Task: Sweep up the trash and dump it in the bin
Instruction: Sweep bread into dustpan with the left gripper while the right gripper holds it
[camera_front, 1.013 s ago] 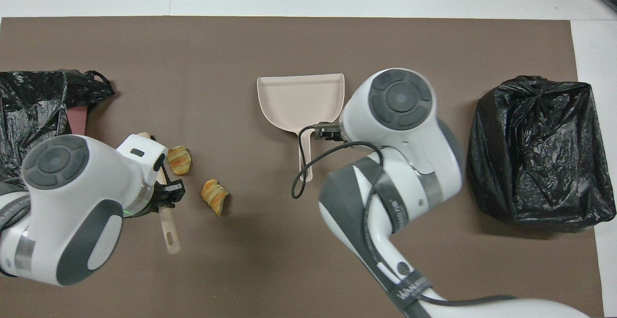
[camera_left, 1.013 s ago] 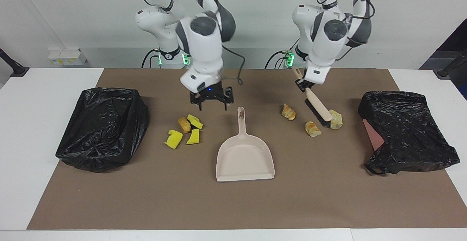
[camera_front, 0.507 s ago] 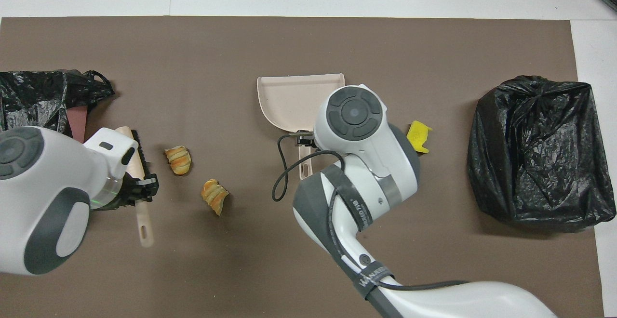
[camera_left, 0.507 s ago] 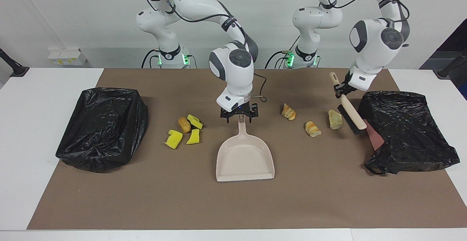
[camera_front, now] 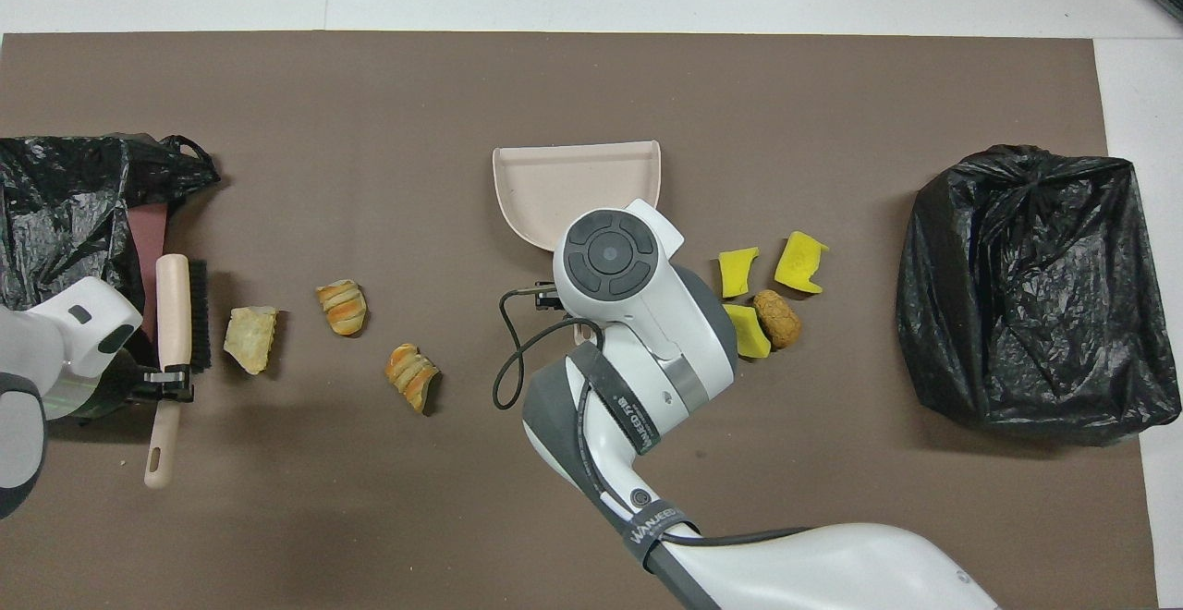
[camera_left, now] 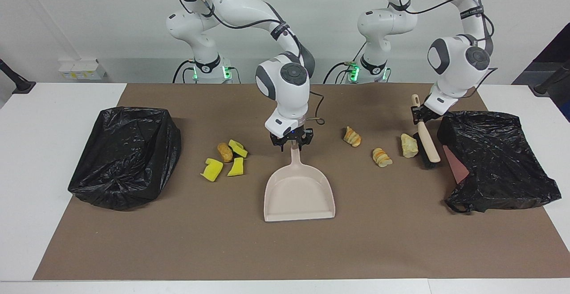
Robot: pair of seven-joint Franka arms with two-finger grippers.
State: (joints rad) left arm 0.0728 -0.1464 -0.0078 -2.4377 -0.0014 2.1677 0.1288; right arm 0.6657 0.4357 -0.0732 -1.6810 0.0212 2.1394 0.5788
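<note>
The beige dustpan (camera_left: 299,191) lies on the brown mat, handle toward the robots. My right gripper (camera_left: 291,144) is open, low over the handle's end, fingers on either side of it. My left gripper (camera_left: 417,115) is shut on the beige brush's handle; the brush (camera_left: 426,144) slants down with its bristles at the mat beside a bread piece (camera_left: 409,145). Two more bread pieces (camera_left: 382,157) (camera_left: 352,136) lie between it and the dustpan. Three yellow sponge bits (camera_left: 213,169) (camera_left: 236,167) (camera_left: 238,148) and a brown nugget (camera_left: 225,151) lie toward the right arm's end.
A black bag-lined bin (camera_left: 124,156) stands at the right arm's end of the mat. Another black bag-lined bin (camera_left: 494,160) stands at the left arm's end, close beside the brush. The mat's edge (camera_left: 267,271) lies farthest from the robots.
My left arm carried the brush from over the bread pieces to beside the bin at its end. My right gripper moved from near the sponge bits down onto the dustpan handle.
</note>
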